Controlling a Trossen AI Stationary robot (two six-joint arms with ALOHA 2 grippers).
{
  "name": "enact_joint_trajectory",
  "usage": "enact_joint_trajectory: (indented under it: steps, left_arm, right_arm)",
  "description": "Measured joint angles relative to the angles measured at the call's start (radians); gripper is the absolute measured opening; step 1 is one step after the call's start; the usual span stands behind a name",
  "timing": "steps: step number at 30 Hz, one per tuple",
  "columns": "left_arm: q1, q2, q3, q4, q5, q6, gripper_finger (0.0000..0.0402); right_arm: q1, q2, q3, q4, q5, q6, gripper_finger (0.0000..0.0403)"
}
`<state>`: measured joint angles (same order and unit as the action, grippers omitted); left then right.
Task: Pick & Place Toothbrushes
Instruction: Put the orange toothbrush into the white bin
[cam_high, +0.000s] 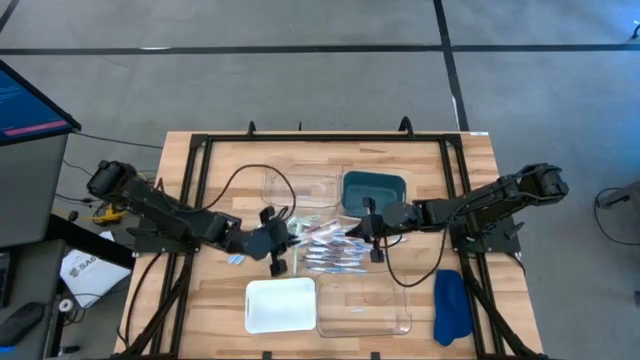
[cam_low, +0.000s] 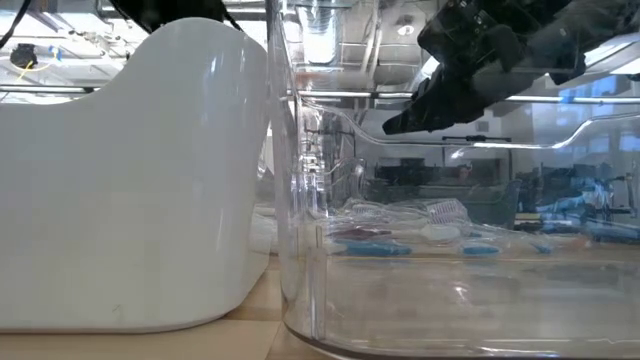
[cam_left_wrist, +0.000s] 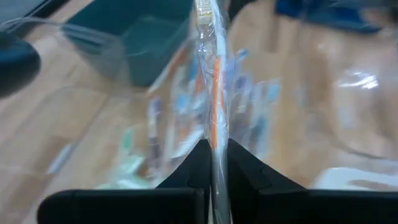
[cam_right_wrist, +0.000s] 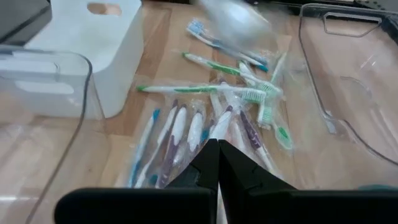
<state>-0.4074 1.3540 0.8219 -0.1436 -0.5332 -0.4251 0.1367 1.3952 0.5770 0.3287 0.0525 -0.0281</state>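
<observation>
Mid-surface, between the four bins, sits the toothbrushes (cam_high: 330, 247) pile: clear-wrapped sticks in blue, green, white and purple, lying loosely across the wood.

Left gripper (cam_high: 283, 238) is at the pile's left edge. Wrist view shows its jaws pinched on one wrapped toothbrush (cam_left_wrist: 214, 93) with an orange stripe, which sticks straight out from between the fingers (cam_left_wrist: 249, 168). It is clear of the wood and the pile.

Right gripper (cam_high: 372, 238) is at the pile's right edge, jaws pressed together with nothing between them. Its fingertips (cam_right_wrist: 214, 155) hover just over the near end of the pile; green-bristled brushes lie farther out, blue and purple ones closer in.

Bins:
- clear bin (cam_high: 300, 190), far side, left of centre
- teal bin (cam_high: 374, 186), far side, just beside the clear one
- white bin (cam_high: 281, 304), near side left
- clear tray (cam_high: 365, 308), near side, just right of the white bin

Blue cloth (cam_high: 451, 305) lies on the surface right of the clear tray, near the edge.

Low view looks through the clear tray wall; a few blue brushes show beyond it, with a dark arm overhead.
</observation>
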Motion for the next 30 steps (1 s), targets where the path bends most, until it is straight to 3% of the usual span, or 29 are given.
enact_joint_trajectory:
  steps: [7,14,22,30]
  left_arm:
    - [-0.14,0.0,0.0,0.133,-0.029,-0.037,0.0018]
    - [-0.282,0.051,0.0,0.138,-0.139,-0.207,0.0018]
    - [-0.433,0.217,0.074,0.131,-0.169,-0.401,0.0018]
    - [-0.512,0.244,0.126,0.118,-0.297,-0.522,0.0018]
  right_arm:
    - [0.072,0.0,0.0,0.027,0.0,0.105,0.0]
    - [0.23,0.0,0.0,0.072,0.002,0.182,0.0]
    - [0.454,0.0,0.0,0.177,0.206,0.205,0.0]
    - [0.588,0.0,0.001,0.228,0.303,0.272,0.0]
